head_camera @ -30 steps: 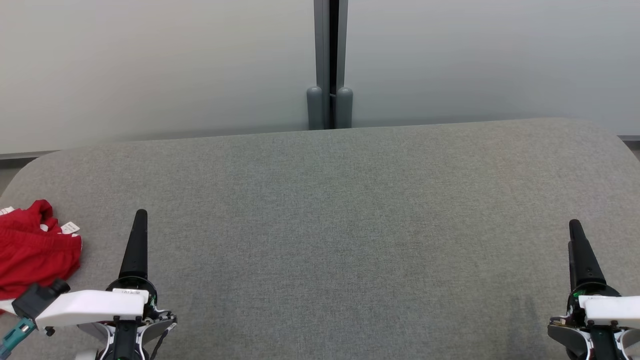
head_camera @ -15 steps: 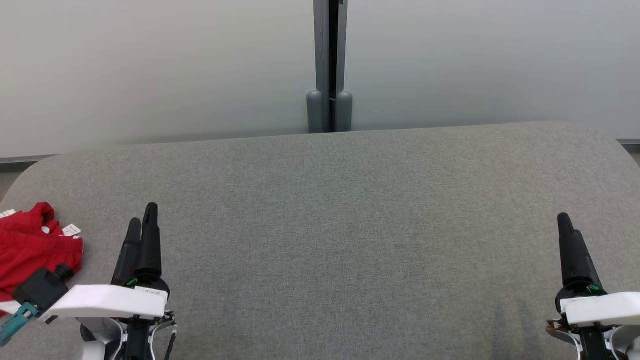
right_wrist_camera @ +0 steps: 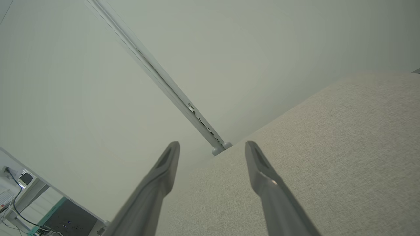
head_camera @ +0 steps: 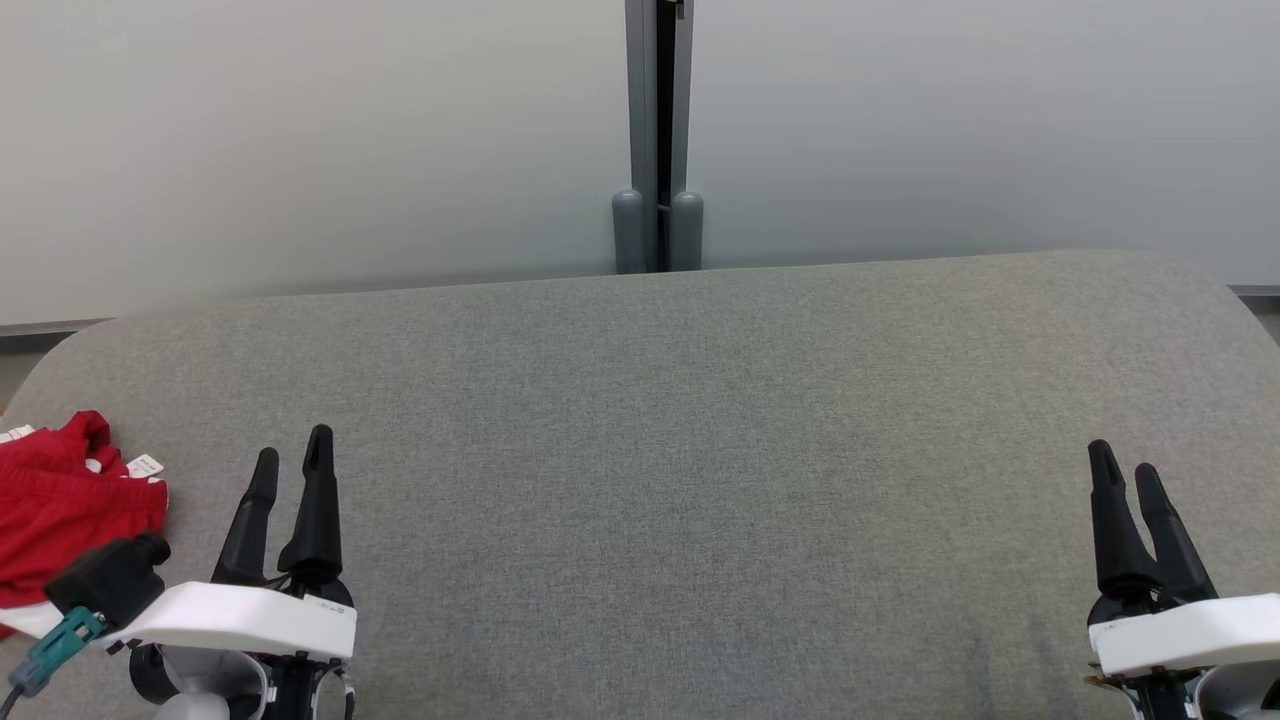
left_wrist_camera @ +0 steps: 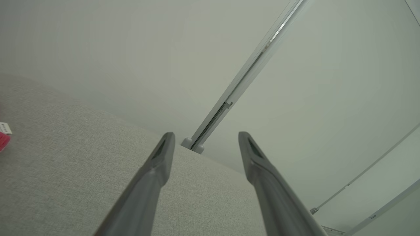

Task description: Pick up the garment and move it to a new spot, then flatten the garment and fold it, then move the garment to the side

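Red garment point(head_camera: 60, 505) bunched at tabletop point(head_camera: 700, 420) left edge. Left end effector point(head_camera: 293, 445) over tabletop near garment, fingers spread wide, empty. Right end effector point(head_camera: 1123, 458) near tabletop right edge, spread wide, empty.

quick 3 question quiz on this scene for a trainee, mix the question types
1. True or false: the left gripper is shut on the red garment.
2. Where does the red garment lie on the grey fabric surface? A: centre. B: far left edge, crumpled. C: far right edge.
3. Fill in: the right gripper is ___ and holds nothing.

Key
1. False: the left gripper is open and empty, to the right of the garment.
2. B
3. open
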### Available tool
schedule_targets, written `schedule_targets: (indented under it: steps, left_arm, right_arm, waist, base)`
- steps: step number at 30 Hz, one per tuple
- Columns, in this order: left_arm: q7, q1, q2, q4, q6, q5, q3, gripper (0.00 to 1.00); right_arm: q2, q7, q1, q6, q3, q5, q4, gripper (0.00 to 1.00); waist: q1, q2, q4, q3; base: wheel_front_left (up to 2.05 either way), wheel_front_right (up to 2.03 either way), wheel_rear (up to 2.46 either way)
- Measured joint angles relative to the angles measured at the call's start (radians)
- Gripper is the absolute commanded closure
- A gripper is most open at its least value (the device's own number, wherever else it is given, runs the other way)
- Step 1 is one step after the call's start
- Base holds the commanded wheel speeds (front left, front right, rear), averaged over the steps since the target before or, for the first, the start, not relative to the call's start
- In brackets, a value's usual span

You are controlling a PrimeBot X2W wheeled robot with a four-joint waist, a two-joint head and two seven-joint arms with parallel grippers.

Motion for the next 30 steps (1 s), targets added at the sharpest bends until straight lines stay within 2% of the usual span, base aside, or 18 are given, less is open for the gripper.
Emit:
schedule_targets:
  steps: [12,30]
  left_arm:
    - [-0.038,0.021,0.012,0.025,0.015,0.165,-0.012,0.00]
    - [-0.084,0.049,0.023,0.078,0.026,0.341,-0.027,0.00]
  right_arm:
    - [-0.004,-0.016,0.031,0.000,0.013,-0.175,-0.004,0.00]
    - [-0.004,-0.025,0.061,0.000,0.026,-0.370,0.003,0.00]
  waist:
    - [0.0000,0.0000,0.001,-0.014]
    - [0.0000,0.0000,0.005,-0.040]
  base:
    - [0.00,0.00,0.00]
    - [0.00,0.00,0.00]
